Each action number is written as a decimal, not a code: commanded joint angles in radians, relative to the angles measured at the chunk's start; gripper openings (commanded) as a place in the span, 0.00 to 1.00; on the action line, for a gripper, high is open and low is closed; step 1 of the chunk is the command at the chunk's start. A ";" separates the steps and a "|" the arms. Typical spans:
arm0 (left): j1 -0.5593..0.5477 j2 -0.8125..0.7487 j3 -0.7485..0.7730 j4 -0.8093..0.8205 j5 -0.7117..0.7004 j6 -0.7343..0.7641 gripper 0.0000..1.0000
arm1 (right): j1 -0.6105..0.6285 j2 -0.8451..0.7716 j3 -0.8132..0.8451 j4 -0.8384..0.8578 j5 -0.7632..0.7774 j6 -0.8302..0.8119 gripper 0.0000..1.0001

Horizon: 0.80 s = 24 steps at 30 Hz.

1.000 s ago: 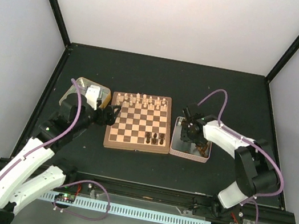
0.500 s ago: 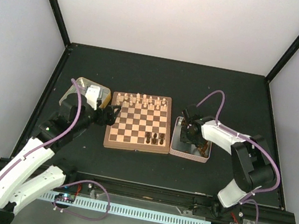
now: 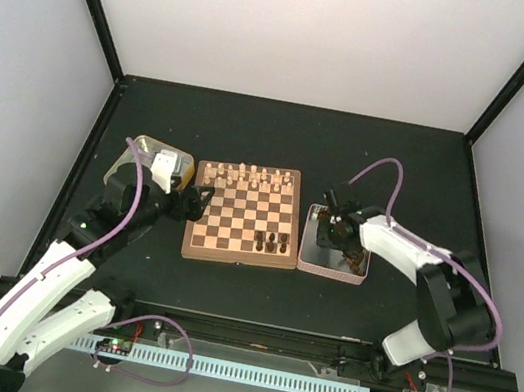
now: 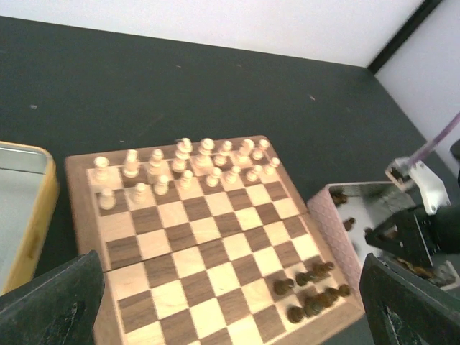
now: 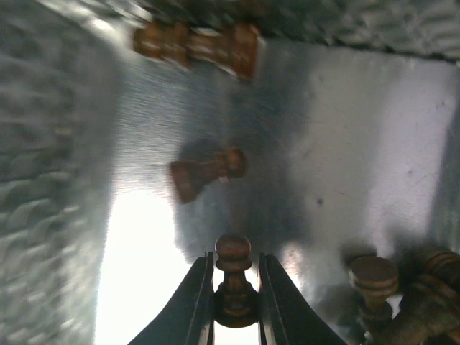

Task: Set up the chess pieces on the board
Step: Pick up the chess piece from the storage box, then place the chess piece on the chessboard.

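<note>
We see the right gripper (image 5: 236, 257) pinching a dark pawn (image 5: 234, 287) in the tin (image 5: 374, 144), destined for the board (image 4: 208, 244); the left gripper (image 4: 230, 316) hangs wide open.

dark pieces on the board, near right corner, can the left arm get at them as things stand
Probably yes. The left gripper hovers open at the board's left edge, and the squares between it and the dark pieces are bare. The right gripper is off the board, over the tin.

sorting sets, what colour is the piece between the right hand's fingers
The pawn is dark reddish brown; the right wrist view shows it best.
</note>
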 commanded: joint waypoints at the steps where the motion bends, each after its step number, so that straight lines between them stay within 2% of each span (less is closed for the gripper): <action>1: 0.000 0.011 0.038 0.055 0.210 0.026 0.99 | -0.004 -0.194 -0.017 0.119 -0.166 -0.034 0.09; 6: -0.001 0.082 0.076 0.106 0.530 0.019 0.99 | 0.052 -0.370 -0.046 0.354 -0.506 -0.087 0.09; 9: -0.003 0.124 0.084 0.162 0.646 -0.086 0.98 | 0.113 -0.416 -0.056 0.487 -0.707 -0.121 0.10; 14: -0.004 0.215 0.094 0.264 0.851 -0.326 0.83 | 0.230 -0.398 0.020 0.477 -0.743 -0.267 0.10; 17: -0.004 0.252 0.117 0.250 0.891 -0.361 0.77 | 0.261 -0.358 0.063 0.439 -0.752 -0.339 0.10; 24: -0.004 0.276 0.099 0.266 0.909 -0.398 0.46 | 0.289 -0.329 0.090 0.412 -0.739 -0.402 0.10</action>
